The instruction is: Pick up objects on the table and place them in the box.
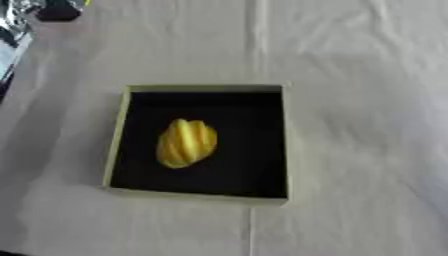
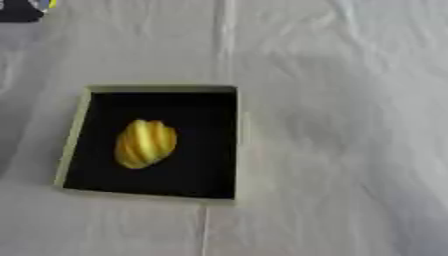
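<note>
Yellow ridged object (image 1: 185,143): lies inside the box, on its black floor, a little left of the middle, clear of the walls.
Box (image 1: 285,145): shallow, pale green rim, open on the white tablecloth (image 1: 367,100).
Hands: only part of the left one shows, so their fingers cannot be told.
Far left corner: part of the left hand, silver and dark.
</note>
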### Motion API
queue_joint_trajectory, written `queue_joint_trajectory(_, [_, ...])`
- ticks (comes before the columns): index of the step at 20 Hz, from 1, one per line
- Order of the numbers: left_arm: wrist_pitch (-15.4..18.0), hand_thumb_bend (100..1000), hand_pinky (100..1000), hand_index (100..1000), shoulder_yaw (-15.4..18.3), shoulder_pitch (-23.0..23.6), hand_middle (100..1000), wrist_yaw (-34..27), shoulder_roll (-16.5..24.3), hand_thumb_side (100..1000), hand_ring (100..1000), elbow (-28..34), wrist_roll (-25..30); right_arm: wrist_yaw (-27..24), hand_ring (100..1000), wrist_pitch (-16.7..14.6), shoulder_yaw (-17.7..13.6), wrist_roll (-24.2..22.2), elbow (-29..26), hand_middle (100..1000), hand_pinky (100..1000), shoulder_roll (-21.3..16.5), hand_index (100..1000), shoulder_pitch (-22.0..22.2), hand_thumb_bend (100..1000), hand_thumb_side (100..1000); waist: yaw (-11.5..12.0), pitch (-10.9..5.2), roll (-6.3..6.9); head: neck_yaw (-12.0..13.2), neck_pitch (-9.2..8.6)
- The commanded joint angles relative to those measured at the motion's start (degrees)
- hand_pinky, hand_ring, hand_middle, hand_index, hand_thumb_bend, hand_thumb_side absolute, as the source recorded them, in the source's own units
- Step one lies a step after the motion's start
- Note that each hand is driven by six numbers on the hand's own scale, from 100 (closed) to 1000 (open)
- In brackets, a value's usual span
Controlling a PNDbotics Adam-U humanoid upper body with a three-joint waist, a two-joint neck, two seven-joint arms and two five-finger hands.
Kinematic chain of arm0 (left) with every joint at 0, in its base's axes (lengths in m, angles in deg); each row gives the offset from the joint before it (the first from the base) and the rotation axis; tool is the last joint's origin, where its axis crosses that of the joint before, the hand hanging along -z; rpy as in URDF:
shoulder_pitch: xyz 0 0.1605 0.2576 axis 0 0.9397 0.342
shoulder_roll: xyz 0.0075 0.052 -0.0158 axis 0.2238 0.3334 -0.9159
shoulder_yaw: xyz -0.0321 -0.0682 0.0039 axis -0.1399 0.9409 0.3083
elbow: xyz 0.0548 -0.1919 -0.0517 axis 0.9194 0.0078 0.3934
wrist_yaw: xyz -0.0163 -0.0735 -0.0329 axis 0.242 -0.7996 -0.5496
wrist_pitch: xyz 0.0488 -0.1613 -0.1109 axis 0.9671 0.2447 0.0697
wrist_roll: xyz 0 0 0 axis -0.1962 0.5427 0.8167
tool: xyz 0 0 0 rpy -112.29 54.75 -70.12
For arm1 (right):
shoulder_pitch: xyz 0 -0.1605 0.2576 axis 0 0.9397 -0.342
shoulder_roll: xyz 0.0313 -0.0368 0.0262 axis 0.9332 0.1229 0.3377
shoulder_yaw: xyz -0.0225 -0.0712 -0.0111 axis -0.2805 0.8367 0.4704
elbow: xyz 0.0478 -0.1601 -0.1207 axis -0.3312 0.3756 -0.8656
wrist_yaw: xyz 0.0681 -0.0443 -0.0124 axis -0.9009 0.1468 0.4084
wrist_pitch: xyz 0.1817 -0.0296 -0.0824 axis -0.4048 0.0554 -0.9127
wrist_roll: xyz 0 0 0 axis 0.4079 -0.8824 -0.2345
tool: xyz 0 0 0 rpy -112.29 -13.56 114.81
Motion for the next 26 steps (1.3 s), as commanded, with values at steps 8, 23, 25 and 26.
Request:
queue_joint_trajectory(8, [8.66, 100, 696, 574, -11.66, 4.96, 520, -0.37, -1.8, 152, 621, 14.65, 0.32, -0.57, 793, -0.64, -0.79, -0.27, -0.95, 714, 845, -1.14, 842, -1.1, 100, 727, 1.1, -3.05, -0.79, -1.21, 0.29])
queue_joint_trajectory(23, [16.29, 129, 687, 585, -13.65, 16.21, 526, 5.28, -0.45, 100, 626, 35.39, 5.2, -0.7, 794, -0.89, -0.97, -0.11, -0.95, 713, 846, -0.58, 842, -0.82, 100, 716, 2.03, -3.21, -1.31, -1.94, 0.23])
queue_joint_trajectory(25, [14.65, 137, 686, 587, -11.16, 16.79, 529, 6.88, 0.69, 100, 630, 38.24, 5.16, -0.75, 795, -1.01, -0.89, -0.25, -0.95, 713, 847, -0.61, 842, -0.7, 100, 717, 2.11, -3.19, -1.3, -2.34, 0.28])
queue_joint_trajectory(26, [13.76, 136, 685, 586, -10.09, 17.24, 528, 7.76, 1.27, 100, 629, 39.72, 5.48, -0.86, 794, -1.08, -0.86, -0.31, -0.95, 713, 847, -0.65, 841, -0.66, 100, 717, 2.08, -3.21, -1.27, -2.94, 0.27])
